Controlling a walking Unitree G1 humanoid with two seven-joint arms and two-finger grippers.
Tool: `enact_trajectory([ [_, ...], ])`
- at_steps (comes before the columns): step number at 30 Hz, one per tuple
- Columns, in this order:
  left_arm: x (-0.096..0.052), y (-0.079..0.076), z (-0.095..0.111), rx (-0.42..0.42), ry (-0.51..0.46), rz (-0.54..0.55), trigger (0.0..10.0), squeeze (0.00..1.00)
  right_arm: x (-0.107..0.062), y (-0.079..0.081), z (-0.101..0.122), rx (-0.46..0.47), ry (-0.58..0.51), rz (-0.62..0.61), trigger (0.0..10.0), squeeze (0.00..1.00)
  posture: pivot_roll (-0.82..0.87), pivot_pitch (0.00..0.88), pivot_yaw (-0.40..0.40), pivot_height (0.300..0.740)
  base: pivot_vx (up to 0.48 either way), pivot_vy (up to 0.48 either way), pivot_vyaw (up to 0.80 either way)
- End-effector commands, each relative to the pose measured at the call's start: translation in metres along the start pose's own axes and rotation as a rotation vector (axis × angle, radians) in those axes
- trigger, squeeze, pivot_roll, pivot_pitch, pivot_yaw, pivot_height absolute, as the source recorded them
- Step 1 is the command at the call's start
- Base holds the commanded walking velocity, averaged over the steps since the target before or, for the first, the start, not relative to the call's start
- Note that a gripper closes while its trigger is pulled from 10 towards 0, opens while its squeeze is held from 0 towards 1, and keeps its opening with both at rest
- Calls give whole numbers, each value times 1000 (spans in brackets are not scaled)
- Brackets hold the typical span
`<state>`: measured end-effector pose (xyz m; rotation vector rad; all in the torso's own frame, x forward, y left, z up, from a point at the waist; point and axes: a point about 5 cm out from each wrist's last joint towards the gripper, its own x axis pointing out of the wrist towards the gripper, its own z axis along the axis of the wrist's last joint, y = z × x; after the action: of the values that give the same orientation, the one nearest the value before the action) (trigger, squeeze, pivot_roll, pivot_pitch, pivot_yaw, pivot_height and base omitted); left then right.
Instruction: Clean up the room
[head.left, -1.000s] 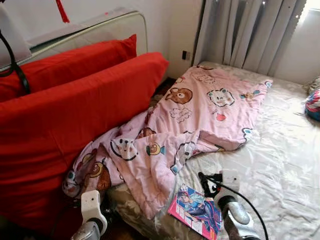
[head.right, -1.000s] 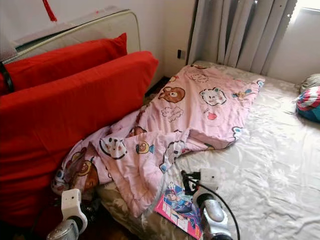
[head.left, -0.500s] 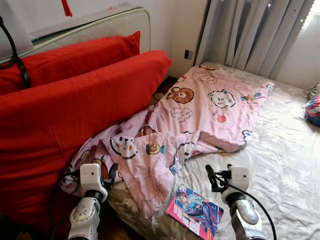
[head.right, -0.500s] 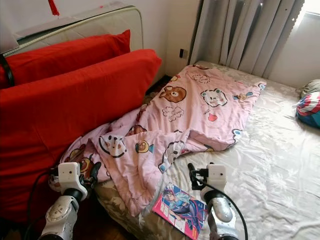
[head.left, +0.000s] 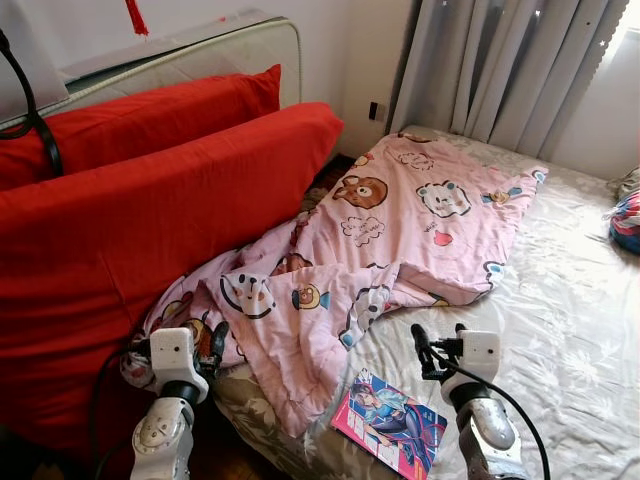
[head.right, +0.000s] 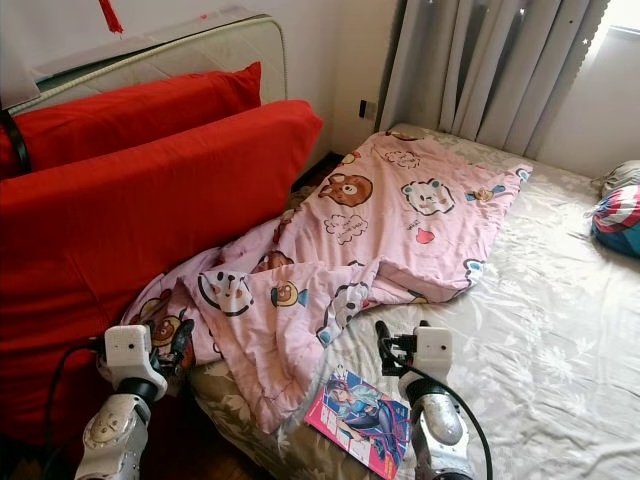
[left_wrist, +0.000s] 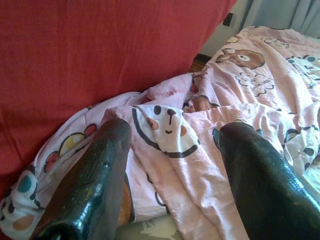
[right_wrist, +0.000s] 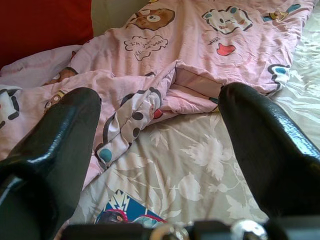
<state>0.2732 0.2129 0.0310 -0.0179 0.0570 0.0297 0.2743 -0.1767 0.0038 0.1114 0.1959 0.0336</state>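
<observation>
Left tool (left_wrist: 170, 165) wide open, holding nothing, near crumpled pink cartoon-animal blanket (head.left: 400, 230); right tool (right_wrist: 160, 150) open too, above flowery bed sheet (head.left: 560, 300).

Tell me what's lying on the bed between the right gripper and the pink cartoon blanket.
Only bare floral bedsheet: the right wrist view shows it between the open right gripper and the pink blanket's folded edge. The comic book lies nearer the robot.

Pink blanket (head.left: 400, 230): lower left corner drops off the bed edge beside the red cushion (head.left: 150, 220); its end hidden behind left gripper (head.left: 205, 345). Magazine (head.left: 390, 420): no corner covered by the blanket fold; cover print too small to read. Striped item (head.left: 628, 215) cut by the frame edge; identity unclear. Cushion cropped at left.
</observation>
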Motion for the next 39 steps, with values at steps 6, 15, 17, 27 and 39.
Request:
enact_trajectory([
  [6,5,1,8,-12,-17,4,10000,0,0,-1,-2,-21,31,-7,10000,0,31,0,-29,716,0,0,0],
  [15,5,7,10,-12,-13,21,10000,0,3,4,2,-14,10,23,10000,0,35,0,-30,711,0,0,0],
  [17,7,6,11,-11,-7,16,10000,0,5,5,2,-20,27,30,10000,0,48,0,-32,711,0,0,0],
  [27,5,-1,7,-43,0,23,10000,0,2,-1,2,-41,24,66,10000,0,14,0,-46,691,0,0,0],
  [39,-1,-5,8,-19,-10,2,10000,0,8,7,1,-56,79,97,10000,0,120,0,-67,691,0,0,0],
])
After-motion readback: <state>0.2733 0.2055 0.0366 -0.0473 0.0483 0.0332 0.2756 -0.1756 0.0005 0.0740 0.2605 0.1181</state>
